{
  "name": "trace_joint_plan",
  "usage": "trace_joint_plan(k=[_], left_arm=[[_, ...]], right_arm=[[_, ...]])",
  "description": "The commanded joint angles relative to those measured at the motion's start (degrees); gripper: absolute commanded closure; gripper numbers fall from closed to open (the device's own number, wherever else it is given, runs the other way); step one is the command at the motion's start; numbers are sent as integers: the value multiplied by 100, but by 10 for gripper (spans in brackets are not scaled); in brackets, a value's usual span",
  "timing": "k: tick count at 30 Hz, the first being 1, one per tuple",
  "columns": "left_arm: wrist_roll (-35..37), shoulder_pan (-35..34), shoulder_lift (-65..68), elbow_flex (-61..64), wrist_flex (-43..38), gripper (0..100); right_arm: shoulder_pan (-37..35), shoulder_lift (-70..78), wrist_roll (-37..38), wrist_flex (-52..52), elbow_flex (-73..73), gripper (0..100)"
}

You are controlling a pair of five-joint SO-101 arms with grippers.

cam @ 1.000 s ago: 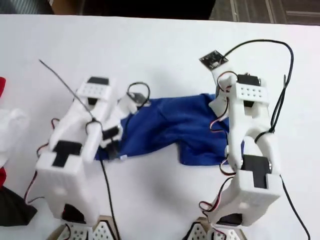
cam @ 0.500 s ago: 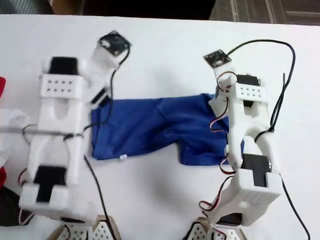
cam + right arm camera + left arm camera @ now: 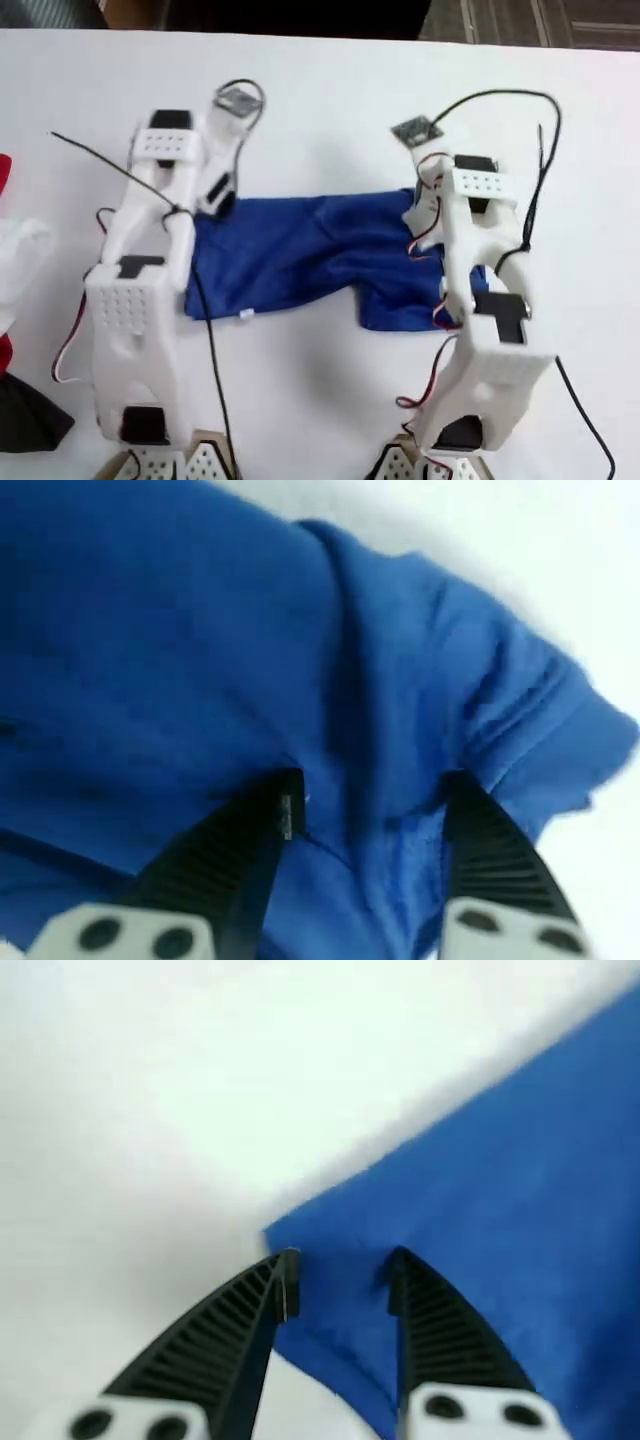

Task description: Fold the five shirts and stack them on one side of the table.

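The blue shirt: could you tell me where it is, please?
High view: the blue shirt lies central on the table, left claw at one corner, right claw over the other end.

Shirt ends covered!
Left arm [image 3: 140, 290] and right arm [image 3: 480, 260] hide the blue shirt [image 3: 300, 255] ends; cloth pile [image 3: 20, 260] runs off-frame.

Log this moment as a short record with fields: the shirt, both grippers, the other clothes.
shirt: blue shirt, spread but rumpled on the white table, between the two arms
left arm: left gripper, jaws open, astride a corner of the shirt
right arm: right gripper, jaws open, over the shirt's bunched folds
other clothes: white cloth and black cloth at the table's edge on the left arm's side
stacking: blue shirt lies apart from those clothes
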Motion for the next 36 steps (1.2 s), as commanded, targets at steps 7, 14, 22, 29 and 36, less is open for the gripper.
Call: trace_joint_plan(k=[7,14,22,29,36], left_arm=[[-273,-738,501,-470,369,834],[-299,-1055,492,-514,220,834],[-281,-949,387,-2018,932,832],[-281,-703,185,-3240,1943,831],[-281,70,-1055,-1244,1916,832]], right_arm=[[409,998,97,-22,-1108,765],[620,1042,123,374,-1749,765],[523,927,114,681,-2145,765],[558,-4,132,1648,-2444,765],[567,-1138,765,1815,-1081,765]])
